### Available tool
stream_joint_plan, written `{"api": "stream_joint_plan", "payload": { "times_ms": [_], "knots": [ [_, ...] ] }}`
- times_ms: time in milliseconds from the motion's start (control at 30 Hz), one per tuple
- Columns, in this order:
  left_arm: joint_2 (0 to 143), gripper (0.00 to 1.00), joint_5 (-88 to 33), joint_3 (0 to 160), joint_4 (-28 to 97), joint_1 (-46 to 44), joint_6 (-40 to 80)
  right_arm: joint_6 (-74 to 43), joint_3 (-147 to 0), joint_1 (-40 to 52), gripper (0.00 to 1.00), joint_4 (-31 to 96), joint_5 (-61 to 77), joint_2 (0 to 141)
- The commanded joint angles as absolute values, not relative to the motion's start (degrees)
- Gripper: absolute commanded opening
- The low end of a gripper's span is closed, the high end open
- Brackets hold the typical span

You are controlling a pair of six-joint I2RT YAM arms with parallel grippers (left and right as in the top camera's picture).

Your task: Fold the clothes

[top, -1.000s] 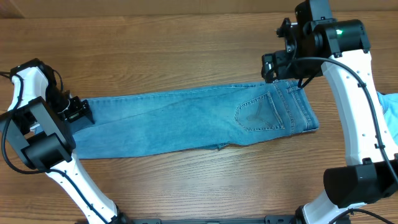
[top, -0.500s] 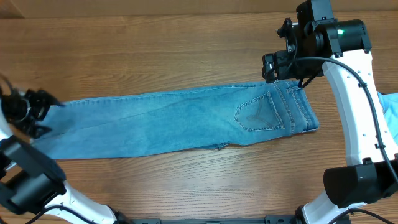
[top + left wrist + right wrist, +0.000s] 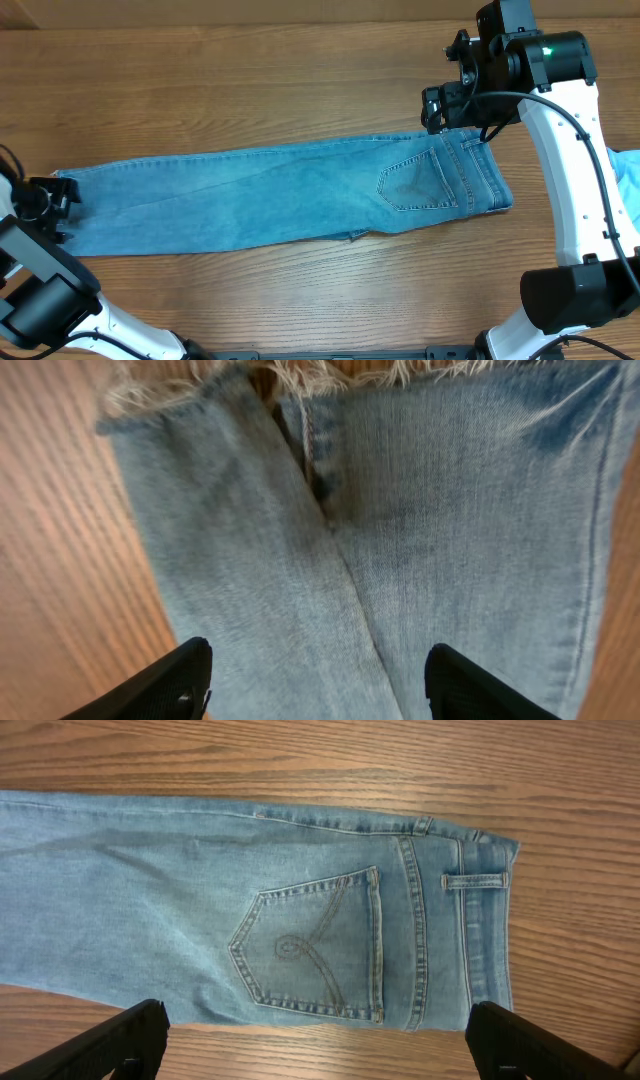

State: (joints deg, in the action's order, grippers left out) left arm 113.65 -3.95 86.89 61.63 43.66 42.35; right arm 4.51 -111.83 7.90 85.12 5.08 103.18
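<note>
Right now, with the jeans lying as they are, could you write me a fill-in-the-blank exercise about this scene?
1. The jeans lie flat on a table made of ___.
2. Their stitched back pocket faces ___.
3. The left gripper is over the frayed ___ of the legs.
4. The right gripper, near the waistband, has its jaws ___.
Missing words: wood; up; hems; open.

Three downward views onto jeans (image 3: 280, 195)

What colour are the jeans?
The jeans are light blue, clearest from the right wrist view.
</note>
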Motion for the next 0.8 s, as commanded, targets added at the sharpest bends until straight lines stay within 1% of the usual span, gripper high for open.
{"api": "stream_joint_plan", "payload": {
  "times_ms": [0,233,267,333,433,633,700,767],
  "knots": [
    [114.1,0.73,-2.3,81.7,58.5,42.6,45.5,5.0,-112.5,7.9,1.0,85.1,5.2,103.0],
    [114.1,0.75,0.6,77.7,52.3,42.5,45.4,4.9,-112.5,7.9,0.99,85.7,5.2,103.0],
    [114.1,0.72,0.6,77.7,51.8,42.4,45.4,4.9,-112.5,7.9,0.99,85.7,5.2,103.0],
    [114.1,0.61,0.6,77.7,52.0,42.3,45.2,4.9,-112.5,7.9,0.99,85.7,5.2,103.0],
    [114.1,0.56,0.6,77.7,52.6,42.3,45.2,4.9,-112.5,7.9,0.99,85.8,5.2,103.0],
    [114.1,0.58,0.7,74.2,48.7,42.3,45.5,4.9,-112.5,7.9,0.99,85.9,5.2,103.0],
    [114.1,0.57,0.6,74.1,47.9,42.3,45.4,4.9,-112.5,7.9,0.99,85.9,5.2,103.0],
    [114.1,0.42,0.6,74.1,48.2,42.3,45.4,4.9,-112.5,7.9,0.99,85.9,5.2,103.0]
  ]
}}
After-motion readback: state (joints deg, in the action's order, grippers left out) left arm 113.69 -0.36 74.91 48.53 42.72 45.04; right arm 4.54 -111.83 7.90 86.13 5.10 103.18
